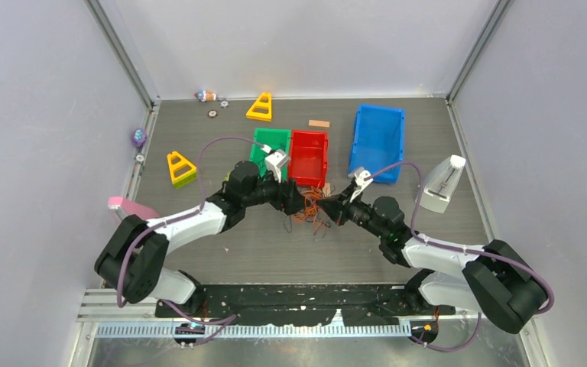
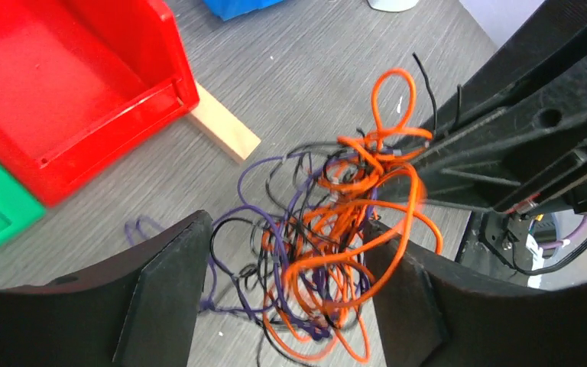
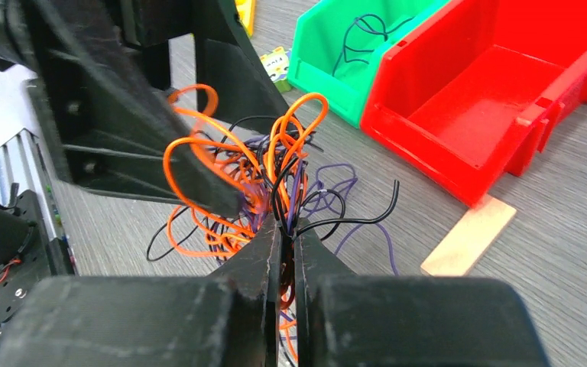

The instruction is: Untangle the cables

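Note:
The cables (image 1: 311,208) are one tangle of thin orange, black and purple wires on the grey table between my two grippers. My right gripper (image 3: 288,223) is shut on a few strands of the cables (image 3: 252,176) and holds the clump up from the right. My left gripper (image 2: 287,229) is open, one finger on each side of the cables (image 2: 329,237). An orange loop hangs over its right finger (image 2: 405,283). In the top view the left gripper (image 1: 294,202) and the right gripper (image 1: 329,208) meet at the tangle.
A red bin (image 1: 308,157) and a green bin (image 1: 269,145) stand just behind the tangle, and a blue bin (image 1: 378,138) stands further right. A wooden strip (image 2: 225,130) lies by the red bin. Two yellow triangles (image 1: 181,168) and a white object (image 1: 442,183) sit off to the sides.

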### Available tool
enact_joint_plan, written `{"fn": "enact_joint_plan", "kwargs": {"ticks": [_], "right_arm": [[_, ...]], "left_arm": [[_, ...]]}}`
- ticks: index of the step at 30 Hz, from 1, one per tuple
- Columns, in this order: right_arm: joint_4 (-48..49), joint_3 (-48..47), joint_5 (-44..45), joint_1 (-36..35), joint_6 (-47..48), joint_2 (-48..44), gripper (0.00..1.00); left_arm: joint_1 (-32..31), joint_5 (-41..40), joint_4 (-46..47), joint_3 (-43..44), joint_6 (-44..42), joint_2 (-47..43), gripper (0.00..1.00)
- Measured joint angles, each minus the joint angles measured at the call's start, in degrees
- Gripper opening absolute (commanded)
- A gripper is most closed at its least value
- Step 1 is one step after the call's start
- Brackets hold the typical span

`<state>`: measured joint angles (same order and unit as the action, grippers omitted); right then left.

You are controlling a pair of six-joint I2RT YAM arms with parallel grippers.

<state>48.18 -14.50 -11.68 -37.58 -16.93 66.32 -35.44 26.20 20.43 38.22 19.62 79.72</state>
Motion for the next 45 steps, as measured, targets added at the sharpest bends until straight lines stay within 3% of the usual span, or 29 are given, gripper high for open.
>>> {"fn": "enact_joint_plan", "kwargs": {"ticks": [1, 2, 3, 9, 15, 24, 26, 27, 29, 34, 35, 43, 45], "right_arm": [[0.46, -0.24, -0.72, 0.0, -0.09, 0.55, 0.05], [0.72, -0.44, -1.27, 0.04, -0.13, 0.96, 0.05], [0.87, -0.74, -1.75, 0.04, -0.15, 1.55, 0.05], [-1.92, -1.79, 2.32, 0.07, -0.15, 1.68, 0.05], [-9.09, -3.21, 16.61, -2.97, -3.98, -5.44, 0.06], [-20.72, -2.12, 47.41, -2.86, -15.89, -14.19, 0.09], [-22.16, -0.87, 53.68, -0.85, -15.43, -15.02, 0.22], [-22.27, -0.22, 55.15, -0.15, -14.56, -15.1, 0.37], [-22.12, 0.76, 54.95, 0.28, -11.96, -15.1, 0.47], [-18.56, 2.01, 45.48, 0.31, -4.79, -15.76, 0.59], [-17.03, 2.56, 43.12, 0.28, -3.67, -16.24, 0.68], [-10.38, 4.0, 29.99, 0.26, 1.7, -15.54, 1.0], [-10.38, 2.58, 26.34, 0.26, 2.34, -12.24, 0.96]], "left_arm": [[-0.09, 0.63, 0.87, 0.39, 0.46, 0.96, 0.35], [-0.13, 1.05, 1.27, 0.98, 0.9, 2.05, 0.05], [-0.13, 1.73, 1.36, 1.92, 1.66, 3.41, 0.0], [-0.22, 1.16, 1.57, 3.1, 1.6, 4.46, 0.0], [-0.24, -1.68, 5.07, -1.7, 3.04, -2.54, 0.0], [2.08, -16.31, 4.96, -9.94, 4.02, -14.99, 0.0], [3.78, -19.17, 3.85, -11.06, 3.67, -16.0, 0.0], [4.35, -19.98, 3.48, -11.13, 3.5, -16.02, 0.0], [5.03, -20.39, 3.26, -11.13, 2.97, -16.02, 0.0], [5.05, -16.2, 3.8, -11.13, 1.92, -15.67, 0.0], [5.05, -15.34, 3.96, -11.13, 1.81, -15.52, 0.0], [5.03, -7.63, 4.98, -10.99, 0.94, -13.99, 0.0], [5.03, -6.62, 5.62, -10.99, 0.96, -13.99, 0.0]]}}
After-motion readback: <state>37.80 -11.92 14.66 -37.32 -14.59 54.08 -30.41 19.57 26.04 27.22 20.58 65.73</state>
